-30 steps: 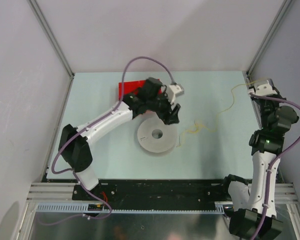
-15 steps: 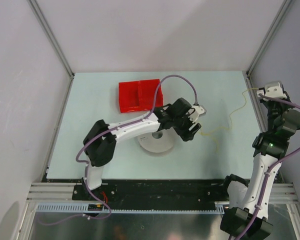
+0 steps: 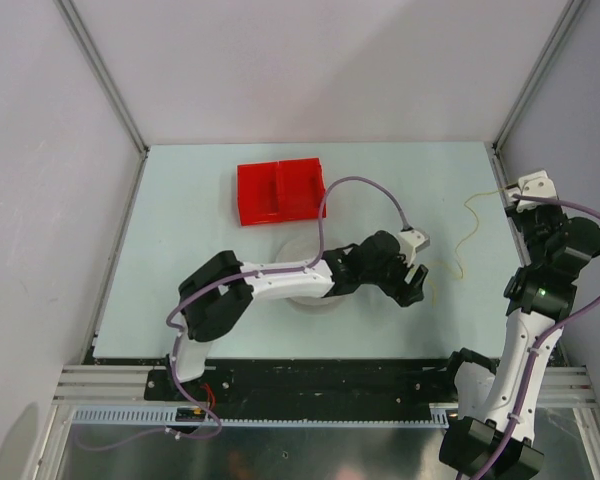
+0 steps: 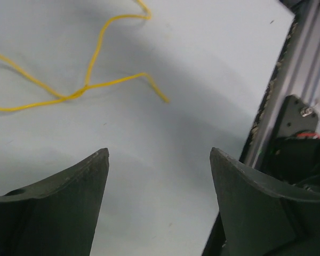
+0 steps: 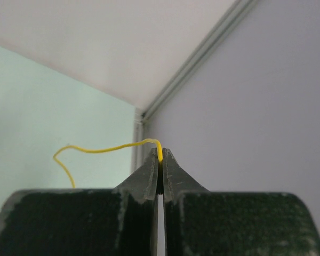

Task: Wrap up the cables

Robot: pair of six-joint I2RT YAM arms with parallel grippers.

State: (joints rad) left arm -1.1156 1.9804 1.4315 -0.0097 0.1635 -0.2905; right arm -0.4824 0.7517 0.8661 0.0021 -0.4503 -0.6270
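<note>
Right claw (image 5: 160, 157) pinches the one yellow cable (image 5: 106, 150); left claw (image 4: 159, 154) hangs open near it.

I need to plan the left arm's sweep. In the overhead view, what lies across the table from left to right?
red plastic compartment tray → left hand, open over the table → thin yellow wire → right hand, shut on the wire's end near the right edge.
</note>
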